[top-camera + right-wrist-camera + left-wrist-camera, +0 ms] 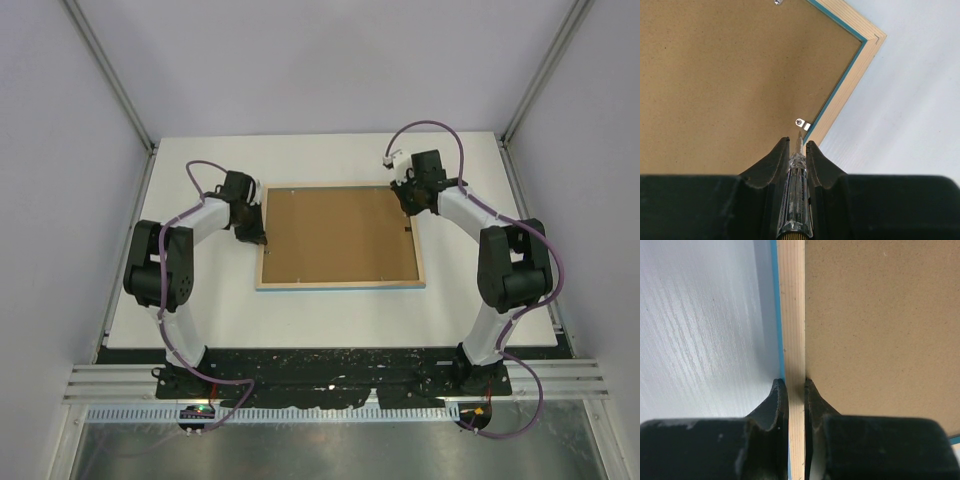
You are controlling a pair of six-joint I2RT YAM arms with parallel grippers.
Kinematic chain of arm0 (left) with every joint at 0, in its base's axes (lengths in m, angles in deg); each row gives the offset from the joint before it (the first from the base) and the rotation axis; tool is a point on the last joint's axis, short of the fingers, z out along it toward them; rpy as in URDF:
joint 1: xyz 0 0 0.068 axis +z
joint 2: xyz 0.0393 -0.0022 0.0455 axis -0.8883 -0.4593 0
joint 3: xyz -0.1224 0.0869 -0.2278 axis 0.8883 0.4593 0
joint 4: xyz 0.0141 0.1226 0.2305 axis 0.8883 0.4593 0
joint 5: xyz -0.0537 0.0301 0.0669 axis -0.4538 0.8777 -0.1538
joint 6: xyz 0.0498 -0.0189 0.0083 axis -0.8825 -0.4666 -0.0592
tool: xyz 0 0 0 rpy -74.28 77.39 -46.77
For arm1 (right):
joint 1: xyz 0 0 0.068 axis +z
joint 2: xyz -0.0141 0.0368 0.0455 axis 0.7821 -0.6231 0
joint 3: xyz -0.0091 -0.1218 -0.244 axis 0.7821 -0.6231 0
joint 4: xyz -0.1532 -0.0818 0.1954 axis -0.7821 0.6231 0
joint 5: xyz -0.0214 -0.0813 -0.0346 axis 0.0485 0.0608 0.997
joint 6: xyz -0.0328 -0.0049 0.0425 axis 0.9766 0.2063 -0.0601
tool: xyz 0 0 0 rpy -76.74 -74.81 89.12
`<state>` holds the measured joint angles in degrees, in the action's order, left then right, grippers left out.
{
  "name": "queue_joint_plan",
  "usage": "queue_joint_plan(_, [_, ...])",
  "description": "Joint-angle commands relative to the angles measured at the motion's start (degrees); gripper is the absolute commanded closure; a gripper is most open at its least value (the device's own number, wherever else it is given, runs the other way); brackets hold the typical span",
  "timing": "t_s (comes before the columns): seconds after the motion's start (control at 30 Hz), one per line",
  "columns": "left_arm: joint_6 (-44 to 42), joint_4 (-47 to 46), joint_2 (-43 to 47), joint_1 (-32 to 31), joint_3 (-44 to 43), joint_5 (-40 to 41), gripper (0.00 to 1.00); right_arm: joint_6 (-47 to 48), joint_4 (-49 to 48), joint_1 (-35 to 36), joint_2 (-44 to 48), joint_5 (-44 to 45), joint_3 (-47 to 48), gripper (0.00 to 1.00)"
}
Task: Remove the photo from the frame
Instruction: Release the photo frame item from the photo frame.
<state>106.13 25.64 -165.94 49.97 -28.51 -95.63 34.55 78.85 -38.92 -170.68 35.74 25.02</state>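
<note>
The frame (340, 284) lies face down on the white table, its light wood back up and a blue edge showing. A brown backing board (338, 234) fills it. The photo is hidden beneath the board. My left gripper (262, 238) is shut on the frame's left rail (791, 315), one finger outside and one on the board side (794, 382). My right gripper (797, 141) is shut on a clear-handled screwdriver (796, 170). Its tip points at a small metal clip (803, 124) on the frame's right rail (850, 95); contact cannot be told.
The white table (330, 160) extends behind the frame, and another metal clip (777, 2) sits on the board's edge. Grey walls and aluminium posts enclose the table on three sides. The arm bases stand at the near edge.
</note>
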Motion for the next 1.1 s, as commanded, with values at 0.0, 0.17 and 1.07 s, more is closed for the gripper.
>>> queue_joint_plan(0.0, [-0.3, -1.1, 0.3, 0.3, -1.0, -1.0, 1.0, 0.5, 1.1, 0.2, 0.6, -1.0, 0.4, 0.92])
queue_joint_plan(0.17, [-0.3, -1.0, 0.0, 0.3, -1.0, -1.0, 1.0, 1.0, 1.5, 0.2, 0.3, -0.5, 0.4, 0.92])
queue_joint_plan(1.07, [-0.8, -1.0, 0.0, 0.2, -1.0, -1.7, 1.0, 0.9, -10.3, 0.2, 0.3, 5.2, -5.1, 0.92])
